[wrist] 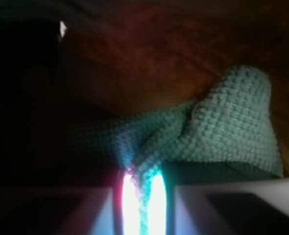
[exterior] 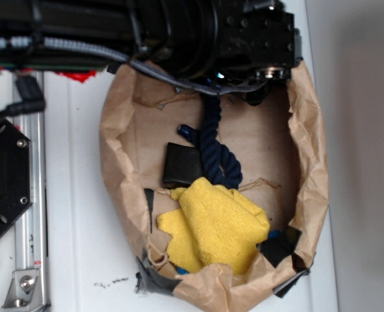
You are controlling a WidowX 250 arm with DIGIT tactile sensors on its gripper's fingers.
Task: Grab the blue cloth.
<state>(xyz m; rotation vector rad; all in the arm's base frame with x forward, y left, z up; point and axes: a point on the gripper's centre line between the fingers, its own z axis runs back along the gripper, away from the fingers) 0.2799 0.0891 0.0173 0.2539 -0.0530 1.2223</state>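
Observation:
In the wrist view the blue cloth (wrist: pixel 223 127), pale teal with a knobbly weave, bunches up in front of my gripper (wrist: pixel 144 178). A narrow fold of it runs down between the two bright, close-set fingers (wrist: pixel 129 200), so the gripper is shut on the cloth. Dark brown paper lies behind the cloth. In the exterior view the black arm (exterior: pixel 244 39) hangs over the top rim of the brown paper bag (exterior: pixel 309 149). It hides both the jaws and the blue cloth.
Inside the paper bag a dark navy rope (exterior: pixel 215 149) runs down the middle. A black block (exterior: pixel 180 164) lies beside it and a yellow cloth (exterior: pixel 215 224) lies at the near end. A metal rail (exterior: pixel 32 195) stands to the left.

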